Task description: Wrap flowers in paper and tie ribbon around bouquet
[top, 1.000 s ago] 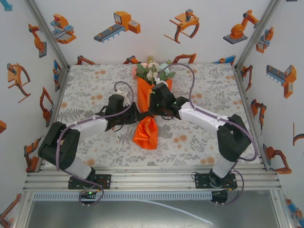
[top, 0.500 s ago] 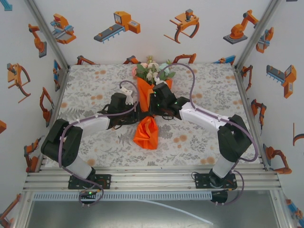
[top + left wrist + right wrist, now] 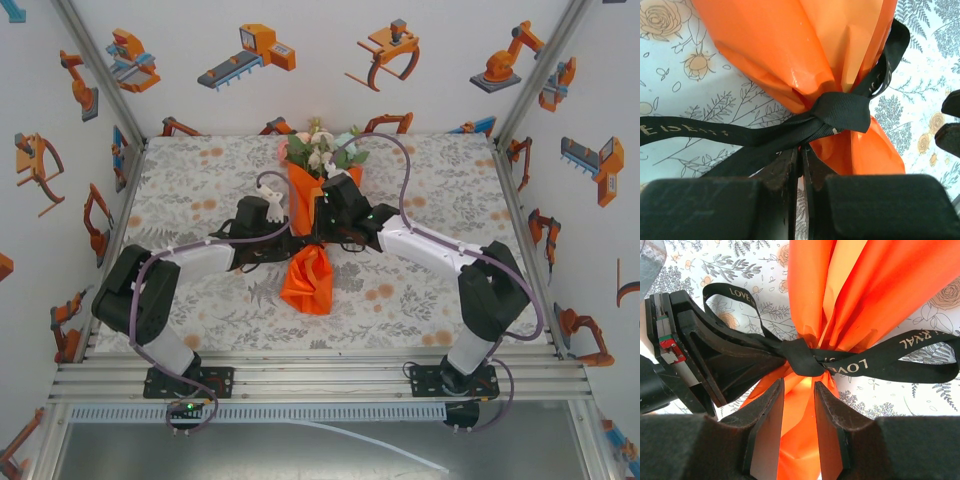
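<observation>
Left wrist view: the left claw (image 3: 800, 161) is pinched almost shut on a strand of the ribbon (image 3: 842, 114) just beside its knot, which cinches the paper (image 3: 790, 45) at the neck. In the right wrist view, the right claw (image 3: 798, 390) stands part open just below the knot. Orange paper shows between its fingers, but I cannot tell if they touch it. From above, the bouquet (image 3: 306, 278) lies mid-table (image 3: 200, 180), flowers (image 3: 320, 150) toward the far edge.

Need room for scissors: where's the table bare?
Bare table cover: far left corner beyond the left arm, far right corner, and the near strip below the paper. Crowded centre, where left fingers and right fingers meet at the ribbon knot.
</observation>
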Available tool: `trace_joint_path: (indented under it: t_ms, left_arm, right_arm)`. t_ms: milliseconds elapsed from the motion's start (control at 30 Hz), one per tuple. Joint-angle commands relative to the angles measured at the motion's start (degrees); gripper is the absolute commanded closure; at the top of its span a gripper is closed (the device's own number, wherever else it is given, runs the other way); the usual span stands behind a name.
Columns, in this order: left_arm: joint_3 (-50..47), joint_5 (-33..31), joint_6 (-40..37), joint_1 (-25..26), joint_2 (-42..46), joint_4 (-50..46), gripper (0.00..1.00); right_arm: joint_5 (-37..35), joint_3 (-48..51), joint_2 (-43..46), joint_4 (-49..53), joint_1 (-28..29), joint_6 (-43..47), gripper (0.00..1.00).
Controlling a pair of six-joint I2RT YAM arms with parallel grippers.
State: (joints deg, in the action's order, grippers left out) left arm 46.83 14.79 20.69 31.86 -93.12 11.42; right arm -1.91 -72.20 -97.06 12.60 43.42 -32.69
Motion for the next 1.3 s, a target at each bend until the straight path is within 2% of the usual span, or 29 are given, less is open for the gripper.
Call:
trace_joint_path:
  t_ms: [0, 333, 567, 767, 1000, 1133, 1167, 1200, 1267]
  left_arm:
    - [1.0, -0.8, -0.2, 0.1, 4.2, -3.6, 0.87]
    - [1.5, -13.6, 2.2, -0.5, 11.4, -18.8, 0.92]
    - [-1.2, -20.4, 9.0, -2.9, 15.1, -27.1, 0.94]
    - [-5.2, -21.9, 12.2, -7.5, 18.8, -29.7, 0.94]
    - [-5.4, -23.6, 16.1, -11.6, 16.4, -34.2, 0.93]
    - [-6.3, -19.3, 15.2, -11.8, 16.3, -31.0, 0.82]
    - [-6.2, -19.2, 15.1, -11.9, 16.5, -31.1, 0.78]
    - [-6.0, -19.9, 15.2, -12.1, 17.0, -31.7, 0.74]
    - [-5.9, -20.0, 15.2, -13.2, 18.7, -32.3, 0.65]
  right_arm:
    - [-0.1, 0.7, 1.7, -0.9, -0.2, 0.8, 0.67]
    - [0.7, 1.7, 1.7, -2.0, -0.3, 0.7, 0.67]
    - [0.2, 2.1, 2.2, -2.2, -0.5, 0.9, 0.67]
    - [-2.0, 3.1, 3.0, -1.9, -1.1, 0.4, 0.66]
    - [-4.1, 4.6, 4.1, -0.9, -2.8, -1.9, 0.64]
    - [-2.4, 5.0, 4.2, -0.7, -4.1, 5.5, 0.53]
    - [-1.5, 4.7, 4.4, 0.1, -4.9, 8.4, 0.48]
    - [0.9, 4.9, 4.5, 0.3, -6.4, 10.4, 0.44]
    - [8.7, 4.7, 4.4, 0.1, -9.9, 10.9, 0.43]
